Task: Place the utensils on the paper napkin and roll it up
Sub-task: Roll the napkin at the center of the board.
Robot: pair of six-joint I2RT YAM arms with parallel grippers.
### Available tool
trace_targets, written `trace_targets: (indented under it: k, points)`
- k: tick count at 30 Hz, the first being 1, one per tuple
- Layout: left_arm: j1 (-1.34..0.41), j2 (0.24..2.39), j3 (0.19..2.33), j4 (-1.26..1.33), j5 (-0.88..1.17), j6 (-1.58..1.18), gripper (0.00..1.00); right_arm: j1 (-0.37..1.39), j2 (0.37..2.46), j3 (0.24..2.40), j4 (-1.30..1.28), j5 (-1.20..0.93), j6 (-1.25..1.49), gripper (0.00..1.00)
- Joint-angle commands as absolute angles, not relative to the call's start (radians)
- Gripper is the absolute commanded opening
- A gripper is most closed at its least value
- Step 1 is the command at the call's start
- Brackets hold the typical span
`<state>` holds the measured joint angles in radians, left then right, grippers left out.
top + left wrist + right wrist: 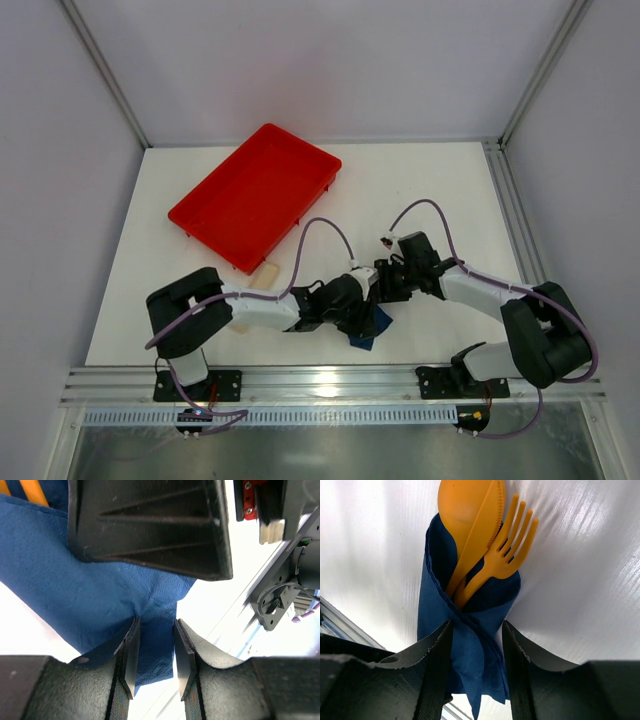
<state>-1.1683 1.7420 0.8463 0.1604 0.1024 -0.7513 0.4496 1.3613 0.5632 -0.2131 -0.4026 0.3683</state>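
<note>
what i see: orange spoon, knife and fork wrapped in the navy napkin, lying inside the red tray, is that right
Not inside the red tray. The orange spoon, knife and fork are wrapped in the navy napkin, but the bundle is near the front of the white table, apart from it. The top external view shows it.

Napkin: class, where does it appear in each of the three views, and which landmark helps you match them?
Top external: napkin low centre, a small blue patch.
Left wrist: left and centre, partly between the open left gripper fingers.
Right wrist: centre, wrapped round the utensils, between the right gripper fingers.
Shared landmark: the orange utensils, also in the left wrist view's top left corner.
</note>
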Motion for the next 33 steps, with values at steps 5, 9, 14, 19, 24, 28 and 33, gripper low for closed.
trace_targets:
  k: [5, 9, 14, 19, 24, 28, 33]
  points:
    - [-1.175, 1.715, 0.816, 0.083, 0.068, -0.723, 0.38, 0.480, 1.374, 0.552, -0.221, -0.364, 0.360, 0.46]
    - [-1.177, 1.712, 0.811, 0.084, 0.069, -0.724, 0.38, 0.502, 1.387, 0.542, -0.216, -0.347, 0.373, 0.43]
    - [-1.175, 1.703, 0.802, 0.081, 0.066, -0.726, 0.38, 0.517, 1.367, 0.517, -0.203, -0.348, 0.390, 0.40]
    - [-1.175, 1.681, 0.784, 0.081, 0.058, -0.727, 0.38, 0.518, 1.364, 0.509, -0.189, -0.360, 0.393, 0.36]
    - [-1.175, 1.671, 0.772, 0.080, 0.057, -0.727, 0.38, 0.519, 1.358, 0.506, -0.183, -0.383, 0.387, 0.36]
    - [-1.175, 1.666, 0.769, 0.080, 0.057, -0.726, 0.38, 0.522, 1.339, 0.500, -0.169, -0.400, 0.382, 0.43]
    - [-1.175, 1.663, 0.772, 0.075, 0.063, -0.723, 0.38, 0.554, 1.347, 0.511, -0.176, -0.371, 0.376, 0.45]
